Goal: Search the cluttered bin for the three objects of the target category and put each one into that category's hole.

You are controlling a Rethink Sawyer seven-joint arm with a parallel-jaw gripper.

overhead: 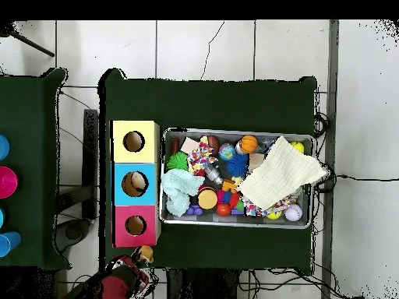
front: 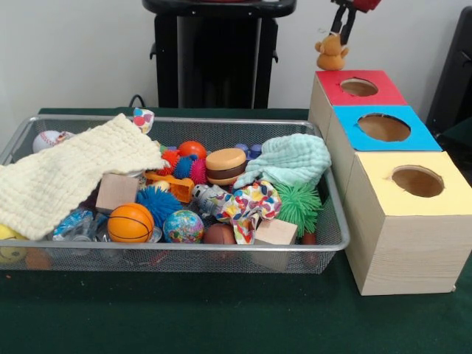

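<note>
My gripper (front: 340, 32) hangs at the top right of the front view and is shut on a tan-orange plush animal (front: 332, 53). The toy dangles just behind and to the left of the red-topped box's hole (front: 359, 87), not over it. In the overhead view the gripper (overhead: 134, 267) and plush (overhead: 145, 254) sit just below the red-topped box's hole (overhead: 135, 226), outside its edge. The wire mesh bin (front: 221, 120) is full of clutter; it also shows in the overhead view (overhead: 234, 131). No other plush animal shows clearly in it.
A blue-topped box (front: 383, 127) and a yellow-topped box (front: 417, 181) stand in line with the red one. The bin holds a pale yellow cloth (front: 66, 173), a mint cloth (front: 291, 158), a mini basketball (front: 130, 222), spiky balls (front: 158, 203) and wooden blocks (front: 116, 192).
</note>
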